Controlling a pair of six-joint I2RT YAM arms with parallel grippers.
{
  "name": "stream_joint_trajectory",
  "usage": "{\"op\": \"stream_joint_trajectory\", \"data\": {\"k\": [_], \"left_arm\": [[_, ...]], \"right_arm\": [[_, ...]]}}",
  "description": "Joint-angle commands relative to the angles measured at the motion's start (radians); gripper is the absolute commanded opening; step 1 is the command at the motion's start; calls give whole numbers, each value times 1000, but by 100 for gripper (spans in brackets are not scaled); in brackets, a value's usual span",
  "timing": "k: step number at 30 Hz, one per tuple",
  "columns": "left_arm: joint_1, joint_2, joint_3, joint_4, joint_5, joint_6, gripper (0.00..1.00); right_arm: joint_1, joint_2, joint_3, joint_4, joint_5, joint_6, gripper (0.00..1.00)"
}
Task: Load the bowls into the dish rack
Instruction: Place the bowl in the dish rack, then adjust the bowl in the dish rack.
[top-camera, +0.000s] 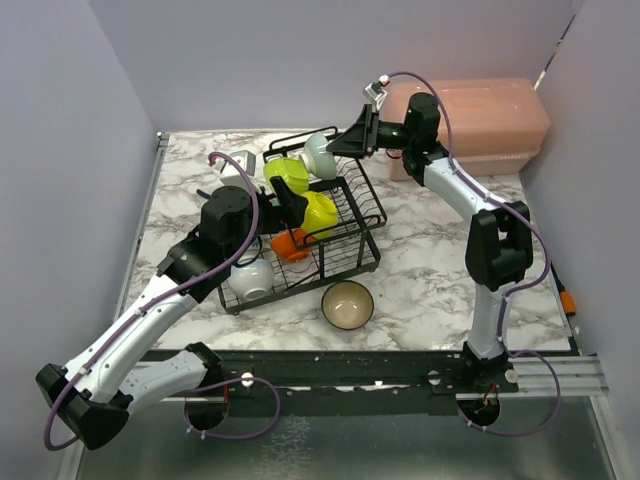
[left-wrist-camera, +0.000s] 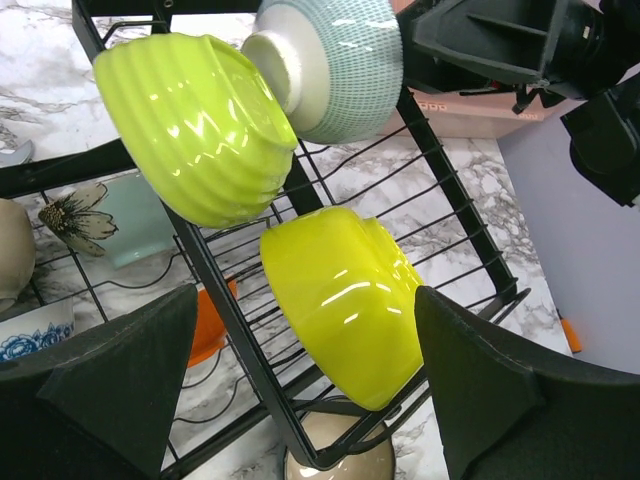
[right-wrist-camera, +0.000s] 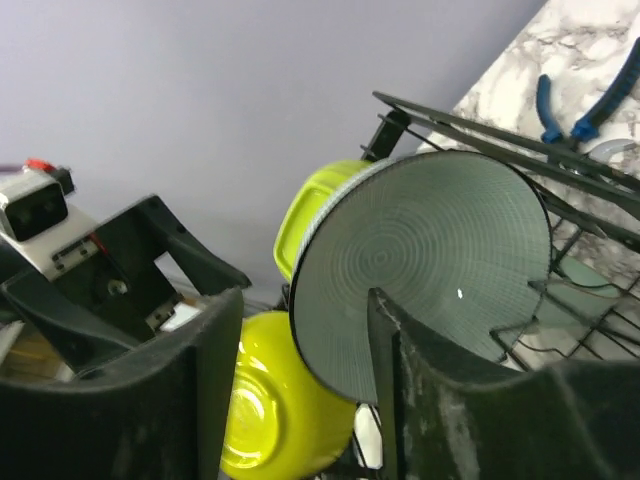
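Observation:
The black wire dish rack (top-camera: 345, 215) stands mid-table. A pale teal bowl (right-wrist-camera: 430, 270) stands on edge at its far end, next to a ribbed yellow-green bowl (left-wrist-camera: 190, 130). My right gripper (right-wrist-camera: 300, 305) is open around the teal bowl's rim: one finger lies against the inside, the other stands clear of the outside. A second yellow-green bowl (left-wrist-camera: 345, 295) leans in the rack below. My left gripper (left-wrist-camera: 305, 400) hangs open above that bowl without touching it. An orange bowl (top-camera: 290, 245) and a white bowl (top-camera: 250, 278) sit in the rack's lower part. A beige bowl (top-camera: 347, 305) rests on the table.
A pink translucent lidded box (top-camera: 480, 115) stands at the back right, just behind the right arm. A blue-patterned bowl (left-wrist-camera: 30, 335) shows at the left edge of the left wrist view. Blue-handled pliers (right-wrist-camera: 575, 105) lie on the marble beyond the rack.

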Motion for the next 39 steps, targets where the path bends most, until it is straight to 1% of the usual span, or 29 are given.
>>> {"op": "stream_joint_trajectory", "data": {"k": [1, 2, 3, 5, 6, 7, 10, 13, 17, 20, 23, 25, 28, 30, 31, 34, 39], "left_arm": [[4, 9, 42, 24, -21, 13, 88], [4, 10, 44, 27, -21, 13, 88], [4, 10, 45, 30, -23, 13, 88], [5, 13, 46, 36, -25, 16, 88], [5, 13, 46, 40, -27, 21, 88], [5, 15, 48, 42, -29, 26, 88], [4, 25, 63, 42, -42, 45, 88], [4, 42, 94, 43, -54, 58, 87], [5, 88, 161, 29, -74, 90, 82], [5, 139, 220, 20, -76, 108, 79], [6, 199, 280, 17, -67, 119, 76], [5, 243, 318, 16, -57, 124, 75], [5, 313, 377, 10, -48, 126, 73], [5, 360, 413, 0, -53, 126, 71], [5, 387, 437, -8, -57, 126, 71], [9, 454, 479, -15, -59, 132, 70], [22, 529, 517, -16, -94, 152, 70]], "right_arm": [[-20, -41, 12, -239, 25, -220, 61], [-21, -43, 24, -275, 31, -247, 65], [-23, -47, 30, -304, 39, -267, 70], [-27, -60, 38, -349, 67, -307, 83], [-28, -68, 44, -374, 89, -328, 96], [-28, -75, 56, -406, 107, -358, 99], [-28, -83, 114, -551, 157, -456, 100], [-28, -109, 140, -653, 210, -533, 100], [-28, -156, 154, -764, 308, -642, 100], [-28, -208, 139, -808, 412, -712, 100], [-28, -274, 98, -807, 518, -765, 100], [-28, -330, 35, -758, 601, -782, 100], [-29, -425, -104, -637, 749, -745, 100], [-31, -477, -179, -597, 827, -701, 100], [-34, -494, -200, -589, 828, -692, 100], [-48, -504, -212, -612, 764, -683, 100], [-58, -517, -254, -631, 712, -671, 100]]}}
